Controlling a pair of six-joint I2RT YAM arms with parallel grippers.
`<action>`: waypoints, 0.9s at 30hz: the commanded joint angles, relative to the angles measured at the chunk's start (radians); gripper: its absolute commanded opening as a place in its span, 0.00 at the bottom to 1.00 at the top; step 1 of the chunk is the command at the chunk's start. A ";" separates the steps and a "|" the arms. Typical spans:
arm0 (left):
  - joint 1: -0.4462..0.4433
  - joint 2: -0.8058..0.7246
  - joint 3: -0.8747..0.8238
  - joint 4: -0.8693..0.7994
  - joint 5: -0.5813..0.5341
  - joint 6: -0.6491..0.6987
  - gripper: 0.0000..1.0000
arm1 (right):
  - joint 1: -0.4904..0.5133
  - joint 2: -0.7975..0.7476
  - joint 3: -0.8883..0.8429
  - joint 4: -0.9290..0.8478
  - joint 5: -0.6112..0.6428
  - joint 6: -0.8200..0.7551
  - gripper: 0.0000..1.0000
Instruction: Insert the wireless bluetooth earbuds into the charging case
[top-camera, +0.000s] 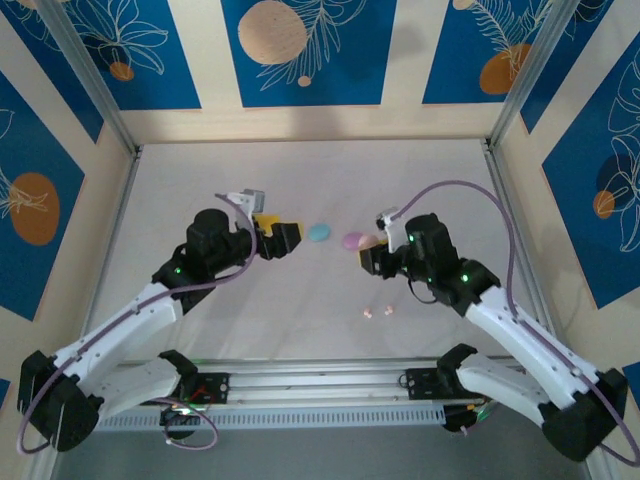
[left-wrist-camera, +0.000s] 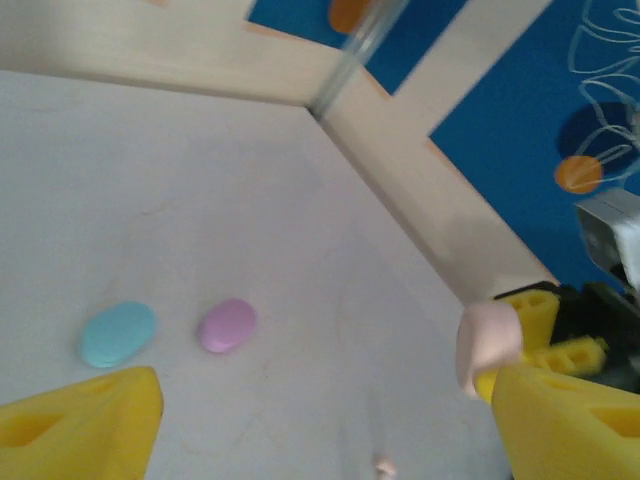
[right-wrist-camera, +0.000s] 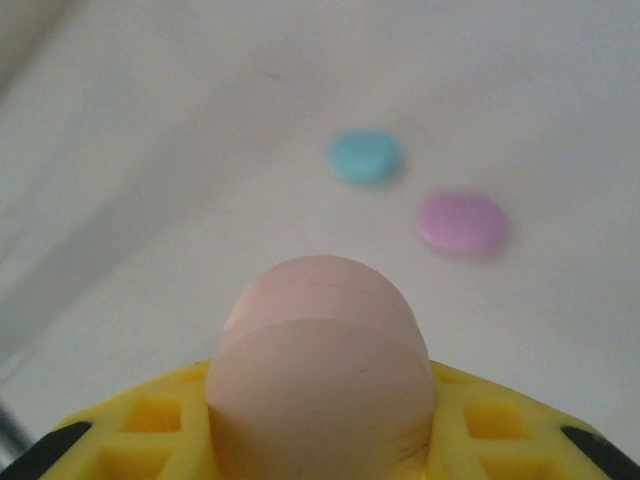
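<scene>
Two tiny pink earbuds (top-camera: 368, 312) (top-camera: 388, 310) lie on the white table in front of the right arm; one earbud (left-wrist-camera: 383, 465) shows at the bottom edge of the left wrist view. My right gripper (top-camera: 373, 250) (right-wrist-camera: 320, 430) is shut on a closed pink oval charging case (top-camera: 372, 241) (right-wrist-camera: 320, 360) (left-wrist-camera: 487, 342), holding it well above the table. My left gripper (top-camera: 277, 238) (left-wrist-camera: 330, 430) is open with nothing between its yellow fingers, left of the cases.
A light blue oval case (top-camera: 319, 232) (left-wrist-camera: 118, 333) (right-wrist-camera: 365, 156) and a lilac oval case (top-camera: 351, 241) (left-wrist-camera: 228, 325) (right-wrist-camera: 462, 222) lie closed between the two grippers. Walls (top-camera: 310, 120) enclose the table at the back and sides.
</scene>
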 joint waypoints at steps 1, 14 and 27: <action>-0.001 0.049 0.073 0.018 0.194 -0.017 0.79 | 0.085 -0.053 -0.058 0.124 -0.033 -0.301 0.29; -0.121 0.172 0.176 -0.034 0.306 0.058 0.59 | 0.207 -0.014 -0.042 0.188 0.068 -0.468 0.29; -0.188 0.259 0.243 -0.086 0.326 0.093 0.51 | 0.207 -0.008 -0.050 0.238 0.062 -0.459 0.30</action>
